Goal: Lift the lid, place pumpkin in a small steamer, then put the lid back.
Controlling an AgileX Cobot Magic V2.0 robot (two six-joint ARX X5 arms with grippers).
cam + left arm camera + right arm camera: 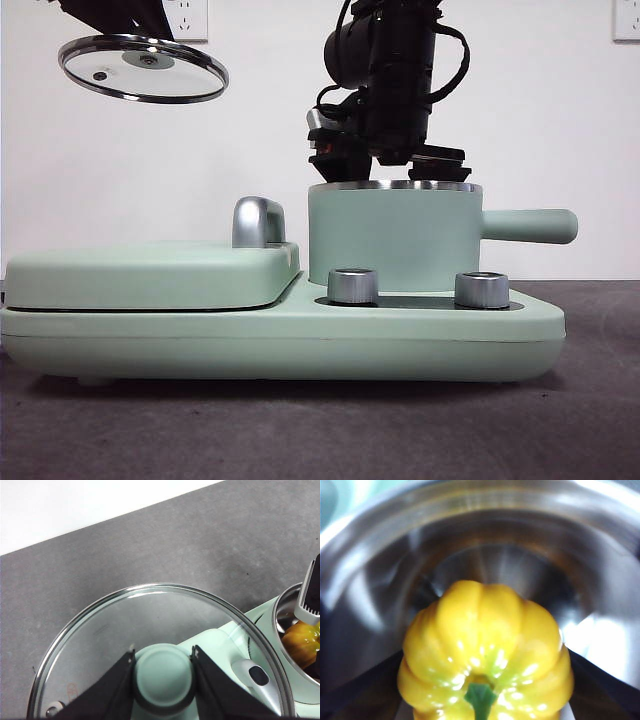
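Left gripper (163, 666) clamps lid (150, 630) by its knob, held aloft. Right gripper (485, 680) grips pumpkin (485, 650) inside small steamer (395, 240); front view hides pumpkin behind steamer wall.

front: bright, even, white wall near blown out, soft shadow under base (280, 340) | left wrist: sharp, pale glare streak on lid (160, 650) | right wrist: steamer (480, 555) wall blurred, smeared highlights; pumpkin (485, 655) glossy, speckled glints, corners dark
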